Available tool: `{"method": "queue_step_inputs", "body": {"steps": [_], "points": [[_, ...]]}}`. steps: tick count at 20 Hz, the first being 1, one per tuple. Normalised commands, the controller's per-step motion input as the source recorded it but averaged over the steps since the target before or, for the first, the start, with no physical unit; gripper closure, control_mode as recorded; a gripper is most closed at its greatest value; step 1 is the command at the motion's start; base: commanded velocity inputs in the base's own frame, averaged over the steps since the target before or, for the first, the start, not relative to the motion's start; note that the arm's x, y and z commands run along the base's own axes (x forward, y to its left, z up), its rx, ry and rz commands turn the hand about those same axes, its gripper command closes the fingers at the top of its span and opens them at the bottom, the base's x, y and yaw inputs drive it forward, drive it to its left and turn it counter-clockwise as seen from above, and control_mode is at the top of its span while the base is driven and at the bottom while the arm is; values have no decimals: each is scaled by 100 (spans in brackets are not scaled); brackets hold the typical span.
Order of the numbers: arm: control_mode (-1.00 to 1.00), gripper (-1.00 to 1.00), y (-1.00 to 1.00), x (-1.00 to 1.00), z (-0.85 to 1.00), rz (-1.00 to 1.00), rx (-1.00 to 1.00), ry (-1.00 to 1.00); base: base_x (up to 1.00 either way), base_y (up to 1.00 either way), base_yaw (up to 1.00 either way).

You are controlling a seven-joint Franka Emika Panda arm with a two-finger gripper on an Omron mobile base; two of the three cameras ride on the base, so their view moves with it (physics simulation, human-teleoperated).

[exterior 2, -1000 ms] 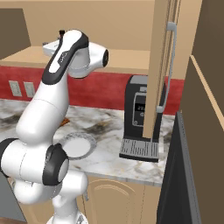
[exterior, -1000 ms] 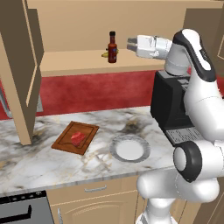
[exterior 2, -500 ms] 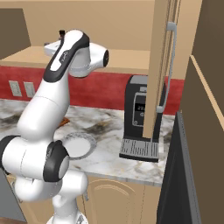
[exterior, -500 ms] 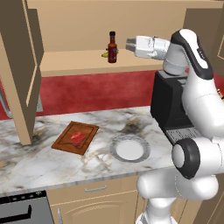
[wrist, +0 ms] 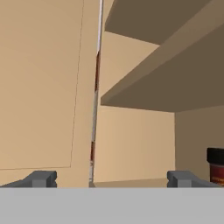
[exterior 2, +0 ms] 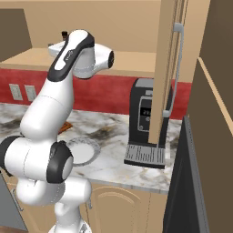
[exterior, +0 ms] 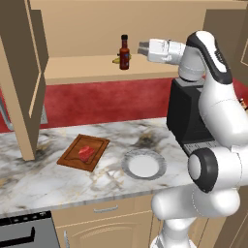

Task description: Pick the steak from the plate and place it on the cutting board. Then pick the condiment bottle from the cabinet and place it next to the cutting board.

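Condiment bottle [exterior: 124, 52] stands upright on the cabinet [exterior: 97, 68] shelf, black cap up, dark label facing us in the left base view. We see a bit of yellow just behind its base, too hidden to identify. Our gripper [exterior: 140, 48] is up at shelf height, pointing sideways at the bottle from its right, close but apart from it. Jaws spread fully wide, nothing between them.

In the hand view our gripper [wrist: 112, 178] looks into the cabinet interior: both fingertips [wrist: 41, 178] sit far apart at the bottom, and the condiment bottle [wrist: 215, 166] shows at the right edge, outside the right tip rather than between the tips. We see just its cap and upper body there.

Steak [exterior: 86, 152] lies on the cutting board [exterior: 83, 152], roughly centred inside the groove. The board sits on the marble counter [exterior: 43, 177], angled, left of the plate [exterior: 144, 164]. Plate is bare, near the board but not touching it.

Cabinet door [exterior: 22, 77] hangs open on the left. A black coffee machine [exterior 2: 146, 123] stands on the counter to the arm's right, beside the other open door. In the right base view the arm blocks just the left edge of the plate [exterior 2: 86, 151] and we can't make out the gripper tips.
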Motion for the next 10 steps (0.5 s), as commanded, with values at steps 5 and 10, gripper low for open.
{"method": "queue_step_inputs", "body": {"steps": [5,10], "points": [[-100,-100,0,14,0,0,0,0,0,0,0],[-100,-100,0,10,-1,-1,0,1,0,0,0]]}}
